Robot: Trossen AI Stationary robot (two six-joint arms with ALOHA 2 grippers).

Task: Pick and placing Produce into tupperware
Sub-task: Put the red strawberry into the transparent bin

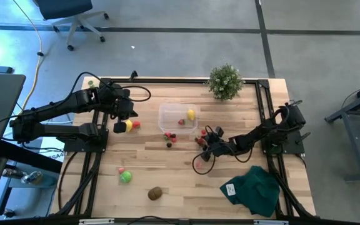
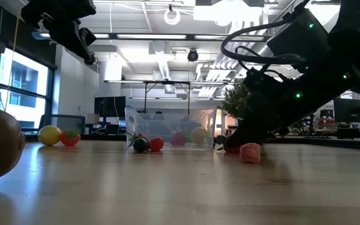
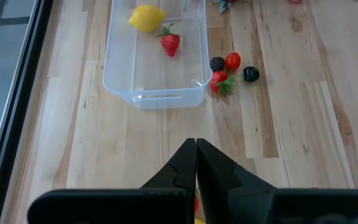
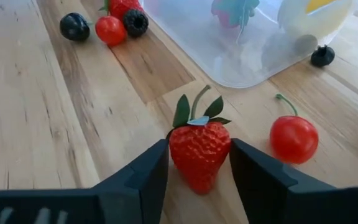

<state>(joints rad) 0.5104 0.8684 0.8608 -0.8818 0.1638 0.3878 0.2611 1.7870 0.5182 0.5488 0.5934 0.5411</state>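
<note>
1. Clear plastic: the tupperware [image 1: 177, 117], shallow and rectangular, sits on the wooden table [image 1: 167, 169] near its far edge, in front of the potted plant [image 1: 224, 81]. Inside lie a yellow lemon [image 1: 191, 114] and a small strawberry [image 3: 170, 43].
2. Red strawberry [image 4: 199, 147], leafy top towards the container, stands on the wood just outside the tupperware's corner; the right gripper [image 4: 197, 171] is low over the table with a finger on each side, touching or nearly so. Whether it is gripped, cannot tell.
3. Red cherry [image 4: 293, 138] with stem, just beside that strawberry.
4. Cluster of red and dark berries [image 3: 230, 70] at the container's front corner.
5. Left gripper [image 3: 196, 163], fingers pressed together, empty, above the table beside the container; a second lemon [image 1: 127, 125] and a red fruit [image 1: 136, 124] lie beneath it.
6. Green ball [image 1: 125, 177] and brown kiwi [image 1: 155, 193] near the front edge, well apart from the container.
7. Dark green cloth [image 1: 254, 189], front right corner.
</note>
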